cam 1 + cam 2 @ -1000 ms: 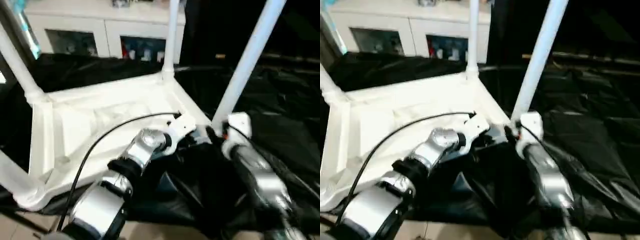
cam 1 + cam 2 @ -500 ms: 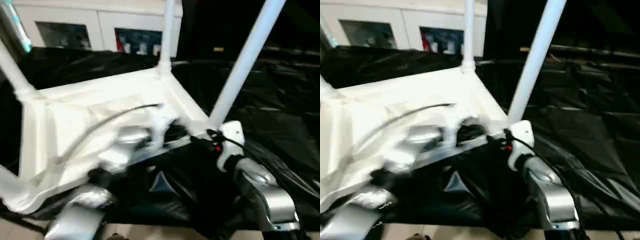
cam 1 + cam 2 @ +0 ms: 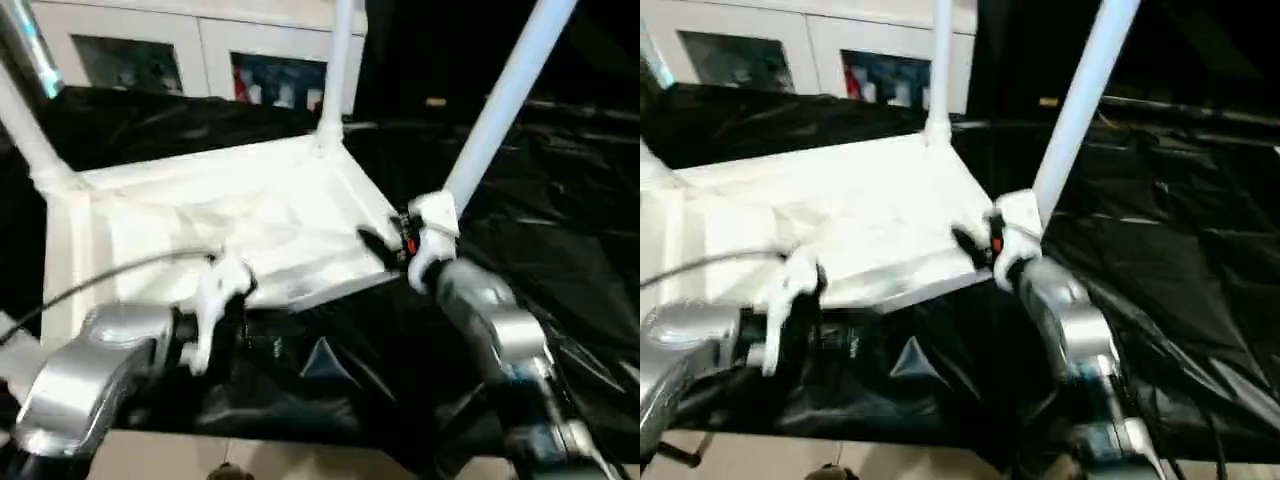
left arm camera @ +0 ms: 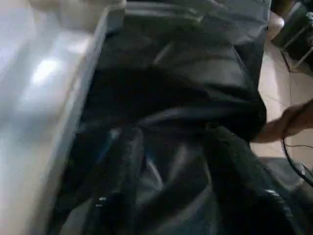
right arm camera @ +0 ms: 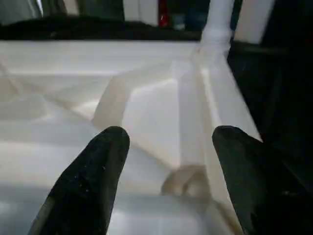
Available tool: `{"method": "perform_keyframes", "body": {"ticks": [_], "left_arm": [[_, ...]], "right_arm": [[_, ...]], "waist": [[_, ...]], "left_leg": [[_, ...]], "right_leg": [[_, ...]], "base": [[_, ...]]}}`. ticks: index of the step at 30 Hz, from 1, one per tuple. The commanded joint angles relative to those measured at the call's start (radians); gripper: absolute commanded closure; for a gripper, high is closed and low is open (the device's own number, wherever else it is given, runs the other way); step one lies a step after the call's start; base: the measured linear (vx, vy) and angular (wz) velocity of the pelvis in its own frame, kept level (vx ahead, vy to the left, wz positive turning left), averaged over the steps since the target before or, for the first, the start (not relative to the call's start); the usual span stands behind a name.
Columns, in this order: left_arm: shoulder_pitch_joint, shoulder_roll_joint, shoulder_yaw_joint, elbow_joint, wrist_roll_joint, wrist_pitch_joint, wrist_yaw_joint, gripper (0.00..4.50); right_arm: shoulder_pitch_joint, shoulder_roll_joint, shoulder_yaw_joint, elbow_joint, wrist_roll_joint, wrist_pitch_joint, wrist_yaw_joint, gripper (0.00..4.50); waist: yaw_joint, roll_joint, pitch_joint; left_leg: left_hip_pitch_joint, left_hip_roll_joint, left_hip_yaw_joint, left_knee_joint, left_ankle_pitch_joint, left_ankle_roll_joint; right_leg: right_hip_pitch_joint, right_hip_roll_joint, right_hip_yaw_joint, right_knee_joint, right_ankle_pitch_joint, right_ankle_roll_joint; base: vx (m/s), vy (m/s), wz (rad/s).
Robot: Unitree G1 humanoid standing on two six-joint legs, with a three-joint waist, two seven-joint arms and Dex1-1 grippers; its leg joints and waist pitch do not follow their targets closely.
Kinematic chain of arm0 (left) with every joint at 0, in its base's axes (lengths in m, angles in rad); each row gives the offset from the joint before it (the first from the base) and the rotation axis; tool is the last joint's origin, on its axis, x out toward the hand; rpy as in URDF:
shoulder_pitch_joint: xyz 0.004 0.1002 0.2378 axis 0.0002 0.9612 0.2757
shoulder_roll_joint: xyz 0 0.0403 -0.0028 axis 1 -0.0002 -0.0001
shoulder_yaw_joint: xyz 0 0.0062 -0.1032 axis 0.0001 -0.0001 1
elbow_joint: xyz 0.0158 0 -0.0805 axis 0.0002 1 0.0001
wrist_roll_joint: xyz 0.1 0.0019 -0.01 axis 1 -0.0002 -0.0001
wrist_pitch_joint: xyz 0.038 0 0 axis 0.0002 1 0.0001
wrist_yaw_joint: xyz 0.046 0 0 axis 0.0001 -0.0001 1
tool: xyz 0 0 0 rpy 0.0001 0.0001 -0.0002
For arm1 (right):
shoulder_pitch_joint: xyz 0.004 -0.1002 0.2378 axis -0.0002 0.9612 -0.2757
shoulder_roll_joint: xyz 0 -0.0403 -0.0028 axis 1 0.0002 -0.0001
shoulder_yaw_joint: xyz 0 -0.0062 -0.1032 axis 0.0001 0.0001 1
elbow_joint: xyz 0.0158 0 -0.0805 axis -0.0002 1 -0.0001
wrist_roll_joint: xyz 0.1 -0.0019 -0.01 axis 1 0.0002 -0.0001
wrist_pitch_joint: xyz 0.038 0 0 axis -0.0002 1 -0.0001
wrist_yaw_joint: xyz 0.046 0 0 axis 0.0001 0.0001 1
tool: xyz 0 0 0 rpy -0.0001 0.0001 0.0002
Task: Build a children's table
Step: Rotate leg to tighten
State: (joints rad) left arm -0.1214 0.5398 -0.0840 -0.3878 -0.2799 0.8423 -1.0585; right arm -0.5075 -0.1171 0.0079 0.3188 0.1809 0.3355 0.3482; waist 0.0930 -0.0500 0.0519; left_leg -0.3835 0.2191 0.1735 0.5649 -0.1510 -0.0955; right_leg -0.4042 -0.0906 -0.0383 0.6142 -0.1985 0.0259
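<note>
The tabletop [image 3: 230,215] lies upside down on the black-draped counter [image 3: 560,250], legs standing in its corner sockets. The left hand [image 3: 222,300] has pulled back off the tabletop's near edge and hangs released over the sheeting. The right hand [image 5: 166,161], fingers apart and empty, has moved in beside the near leg [image 3: 495,110], which probably needs seating.

Black sheeting [image 3: 560,200] drapes a big table, creased and glossy, catching pale glints of light. Its front edge hangs down toward a beige tiled floor [image 3: 300,462], which also shows in the left wrist view [image 4: 274,88]. Behind the table stands a white cabinet [image 3: 200,40] with two glazed openings; the right one [image 3: 278,82] holds small red and blue items, too blurred to tell. To the cabinet's right the room is dark.
</note>
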Motion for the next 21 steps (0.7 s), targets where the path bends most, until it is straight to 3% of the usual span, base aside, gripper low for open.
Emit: {"method": "perform_keyframes", "body": {"ticks": [1, 5, 6, 10, 12, 16, 17, 20, 21], "left_arm": [[0.015, 0.02, 0.0, -0.036, 0.016, 0.035, 0.022, 1.97], [0.071, 0.059, 0.031, -0.061, 0.047, 0.083, 0.122, 1.83], [0.086, 0.065, 0.053, -0.078, 0.032, 0.096, 0.134, 1.51], [0.104, 0.071, 0.074, -0.107, 0.002, 0.107, 0.124, 1.4], [0.108, 0.073, 0.078, -0.122, -0.023, 0.114, 0.121, 1.09], [0.102, 0.075, 0.069, -0.132, -0.062, 0.115, 0.101, 0.95], [0.098, 0.078, 0.067, -0.134, -0.072, 0.119, 0.093, 0.81], [0.087, 0.087, 0.064, -0.135, -0.098, 0.126, 0.071, 0.59], [0.077, 0.094, 0.062, -0.128, -0.111, 0.127, 0.057, 0.35]], "right_arm": [[-0.024, -0.007, -0.039, 0.054, -0.007, -0.022, -0.03, 1.38], [-0.128, -0.016, -0.079, 0.236, -0.019, -0.109, -0.087, 1.38], [-0.162, -0.026, -0.103, 0.302, -0.011, -0.141, -0.104, 1.38], [-0.194, -0.05, -0.128, 0.372, -0.01, -0.181, -0.121, 1.38], [-0.216, -0.075, -0.148, 0.428, -0.013, -0.212, -0.145, 1.38], [-0.259, -0.128, -0.196, 0.531, -0.002, -0.255, -0.186, 1.38], [-0.269, -0.143, -0.203, 0.556, -0.003, -0.267, -0.195, 1.38], [-0.291, -0.181, -0.22, 0.611, -0.004, -0.293, -0.21, 1.38], [-0.3, -0.203, -0.225, 0.634, -0.004, -0.303, -0.218, 1.38]], "waist": [[-0.005, 0.015, -0.055], [-0.012, 0.013, -0.058], [-0.008, 0.01, -0.061], [-0.001, 0.015, -0.065], [0.0, 0.016, -0.067], [0.013, 0.018, -0.064], [0.018, 0.023, -0.064], [0.022, 0.019, -0.062], [0.024, 0.023, -0.061]], "left_leg": [[0.023, -0.001, 0.012, -0.069, -0.243, -0.049], [0.021, -0.004, 0.012, -0.063, -0.247, -0.053], [0.023, -0.003, 0.013, -0.06, -0.23, -0.051], [0.024, -0.004, 0.012, -0.055, -0.199, -0.045], [0.023, -0.007, 0.013, -0.053, -0.189, -0.044], [0.027, -0.008, 0.017, -0.049, -0.227, -0.047], [0.026, -0.008, 0.015, -0.049, -0.241, -0.054], [0.027, -0.008, 0.015, -0.049, -0.284, -0.064], [0.024, -0.009, 0.013, -0.049, -0.304, -0.066]], "right_leg": [[0.036, -0.017, 0.026, -0.061, -0.129, -0.15], [0.035, -0.016, 0.025, -0.059, -0.131, -0.144], [0.035, -0.016, 0.024, -0.055, -0.101, -0.152], [0.037, -0.014, 0.022, -0.047, -0.046, -0.163], [0.038, -0.013, 0.021, -0.044, -0.021, -0.171], [0.034, -0.011, 0.022, -0.049, -0.06, -0.17], [0.034, -0.011, 0.022, -0.048, -0.081, -0.166], [0.031, -0.012, 0.02, -0.052, -0.134, -0.158], [0.031, -0.012, 0.021, -0.053, -0.157, -0.151]], "base": [[0.0, 0.0, 0.0], [0.0, 0.0, 0.0], [0.0, 0.0, 0.0], [0.0, 0.0, 0.0], [0.0, 0.0, 0.0], [0.0, 0.0, 0.0], [0.0, 0.0, 0.0], [0.0, 0.0, 0.0], [0.0, 0.0, 0.0]]}}
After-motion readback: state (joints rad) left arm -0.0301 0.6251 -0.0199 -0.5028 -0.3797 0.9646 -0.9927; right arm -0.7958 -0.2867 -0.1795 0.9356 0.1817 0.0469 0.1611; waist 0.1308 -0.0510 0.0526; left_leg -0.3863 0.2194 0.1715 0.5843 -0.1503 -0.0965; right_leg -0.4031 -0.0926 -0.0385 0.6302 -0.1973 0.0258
